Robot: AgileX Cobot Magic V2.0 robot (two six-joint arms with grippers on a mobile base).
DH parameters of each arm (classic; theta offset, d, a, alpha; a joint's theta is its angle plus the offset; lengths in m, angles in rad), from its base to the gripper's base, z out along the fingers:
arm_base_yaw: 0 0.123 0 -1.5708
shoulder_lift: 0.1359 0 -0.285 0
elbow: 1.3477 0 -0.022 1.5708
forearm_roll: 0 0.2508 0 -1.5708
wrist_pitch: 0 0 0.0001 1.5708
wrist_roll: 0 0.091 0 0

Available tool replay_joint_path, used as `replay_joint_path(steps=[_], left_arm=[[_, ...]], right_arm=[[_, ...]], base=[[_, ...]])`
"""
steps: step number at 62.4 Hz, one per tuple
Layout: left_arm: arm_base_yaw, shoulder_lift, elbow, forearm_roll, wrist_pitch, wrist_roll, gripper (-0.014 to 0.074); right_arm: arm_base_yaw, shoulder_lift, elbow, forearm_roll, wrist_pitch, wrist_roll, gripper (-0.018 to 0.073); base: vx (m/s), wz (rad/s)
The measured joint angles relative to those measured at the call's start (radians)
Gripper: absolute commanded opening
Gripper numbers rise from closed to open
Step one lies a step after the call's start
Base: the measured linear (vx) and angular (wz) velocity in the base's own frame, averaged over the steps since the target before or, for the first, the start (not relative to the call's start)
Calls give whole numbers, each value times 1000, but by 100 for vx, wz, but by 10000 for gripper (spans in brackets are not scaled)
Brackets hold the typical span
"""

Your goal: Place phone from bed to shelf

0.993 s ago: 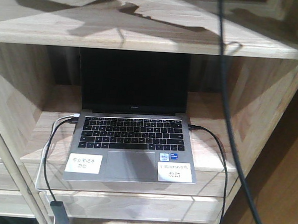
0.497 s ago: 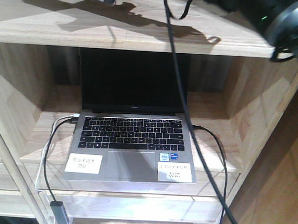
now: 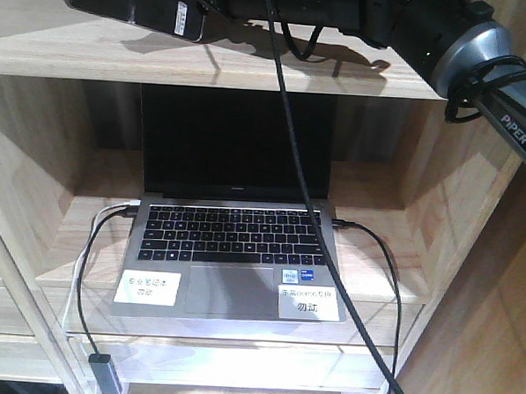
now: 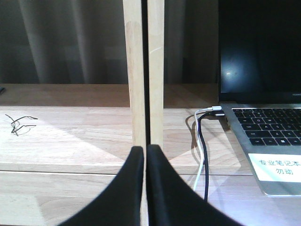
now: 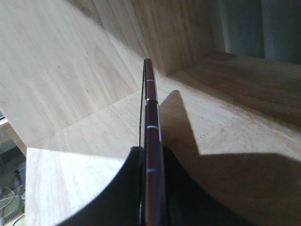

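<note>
**Phone held over the top board of the shelf**

The right end effector [image 5: 151, 188] is gripping the thin black glossy smartphone with the pinkish-silver edge [image 5: 151, 141] edge-on between its two black fingers [image 5: 124, 188]. In the front view the phone [image 3: 136, 5] is hanging just above the top board of the light natural-wood plank shelf [image 3: 76, 59], its white sticker facing the camera, and casting a shadow on the wood. Whether it is touching the board cannot be told.

The left end effector [image 4: 145, 155] is sitting with its two black fingers pressed together on nothing, facing an upright wooden panel of the shelf.

On the board below, an open grey laptop with a black screen and black keys [image 3: 234, 248] is standing, with dark and white cables [image 3: 88, 258] plugged into its sides. A black cable [image 3: 289, 119] is drooping across the front.
</note>
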Motion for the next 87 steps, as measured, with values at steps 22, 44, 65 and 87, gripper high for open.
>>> replay_joint_path(steps=[22,44,65,87], left_arm=[[0,0,0,0,0,0,1],[0,0,0,0,0,0,1],[0,0,0,0,0,0,1],[0,0,0,0,0,0,1]], right_arm=[[0,6,-1,-14,-58,0,338],[0,10,-1,-28,-116,1,718],[0,-2,-1,-100,-117,22,656],[0,-84,-1,-233,-68,133,324]], base=[[0,0],[0,0],[0,0],[0,0]])
